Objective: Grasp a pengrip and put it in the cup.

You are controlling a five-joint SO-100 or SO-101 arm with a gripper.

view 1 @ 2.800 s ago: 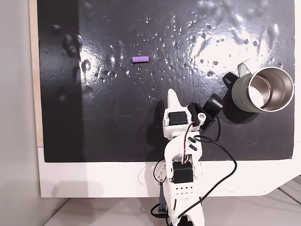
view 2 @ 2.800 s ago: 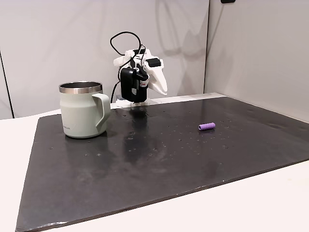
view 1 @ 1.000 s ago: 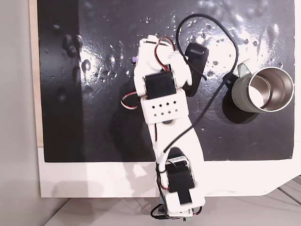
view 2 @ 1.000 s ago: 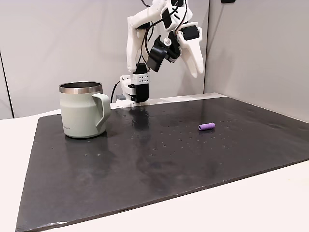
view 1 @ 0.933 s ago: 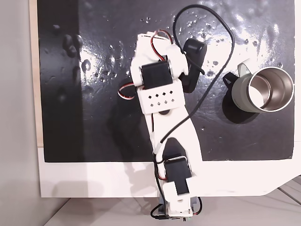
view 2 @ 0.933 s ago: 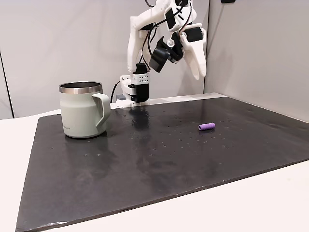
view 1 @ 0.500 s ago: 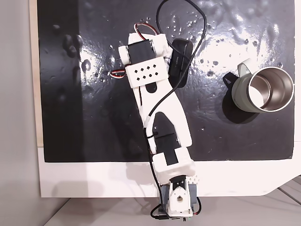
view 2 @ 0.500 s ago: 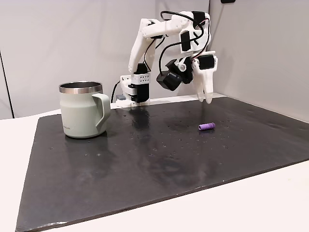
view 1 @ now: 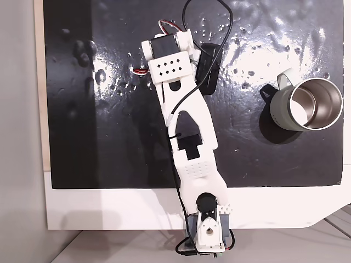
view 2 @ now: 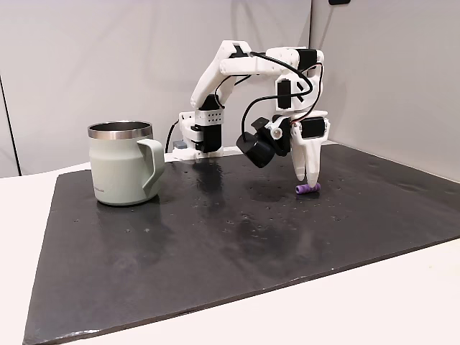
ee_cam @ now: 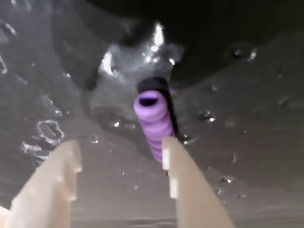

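Observation:
The purple ribbed pengrip (ee_cam: 152,118) lies on the wet black mat, its open end facing the wrist camera. My gripper (ee_cam: 119,146) is open just above it. The pale right finger (ee_cam: 183,175) touches or overlaps the pengrip's near end, and the left finger (ee_cam: 52,185) stands well off to the side. In a fixed view from the side, the gripper (view 2: 307,179) points straight down, tips just over the pengrip (view 2: 307,188). The grey-green cup (view 2: 122,164) stands upright far to the left; from above, the cup (view 1: 307,104) shows its steel inside with nothing in it.
The black mat (view 2: 215,237) is dotted with water drops. In the view from above, the stretched-out arm (view 1: 184,109) and its black cable (view 1: 219,22) cover the mat's middle. A white table edge (view 1: 109,208) lies beyond the mat. A wall stands behind the arm's base (view 2: 200,133).
The arm unfolded from near its base, reached out over the mat and lowered the gripper from high up to just above the pengrip. Pengrip and cup have stayed put.

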